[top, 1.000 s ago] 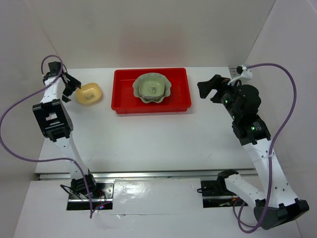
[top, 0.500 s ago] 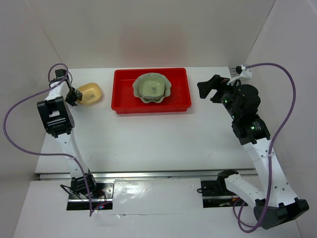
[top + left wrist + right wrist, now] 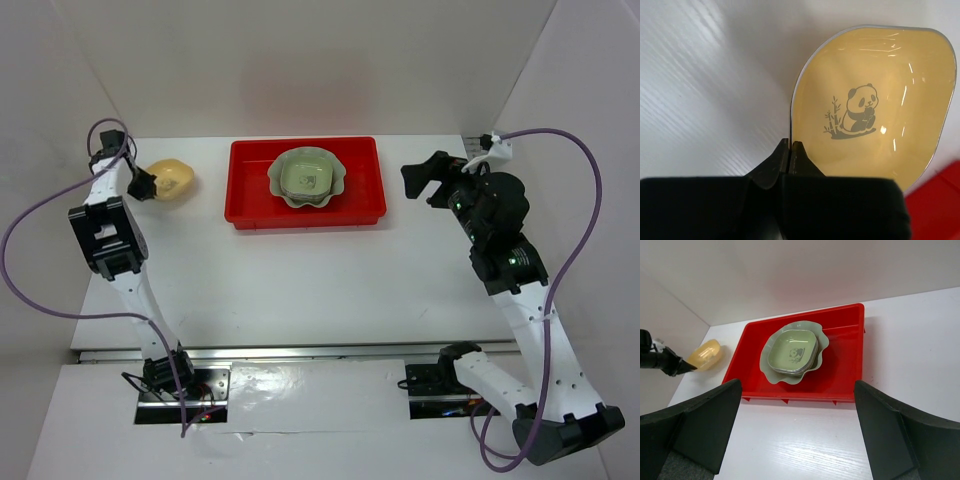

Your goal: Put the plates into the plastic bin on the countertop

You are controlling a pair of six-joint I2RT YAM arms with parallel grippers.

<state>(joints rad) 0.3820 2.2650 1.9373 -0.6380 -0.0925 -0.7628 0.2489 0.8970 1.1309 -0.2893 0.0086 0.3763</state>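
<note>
White flat surface (image 3: 300, 280) between white walls, both arms bolted at its near edge. Shallow bright red rectangular plastic bin (image 3: 250, 190) sits at the back middle, long axis left-right along the rear wall.

Large pale-green scalloped-rim dish (image 3: 341, 178) lies flat in the bin's middle, face up. Small light green rounded-square dish (image 3: 307, 179) is nested in it, face up, dark print in its centre. The right wrist view shows layered edges of more small dishes under that one; colours can't be told.

Small yellow rounded-square dish (image 3: 170, 179) is outside the bin, left of it, near the back left corner of the surface and well apart from the red rim. It is tipped up, not flat. Its long axis runs roughly left-right in the top view, and the free end points toward the bin. The left wrist view shows its hollow face with a panda-and-bamboo print, and a corner of red bin beyond it. Can't tell whether its far edge touches the surface.

Left tool (image 3: 143, 184) is clamped on the yellow dish's left rim, black fingers (image 3: 772, 165) pinched together with the thin edge between them.

Right tool (image 3: 425, 183) hangs just right of the bin, above the surface, fingers wide apart, holding nothing, aimed at the bin.
</note>
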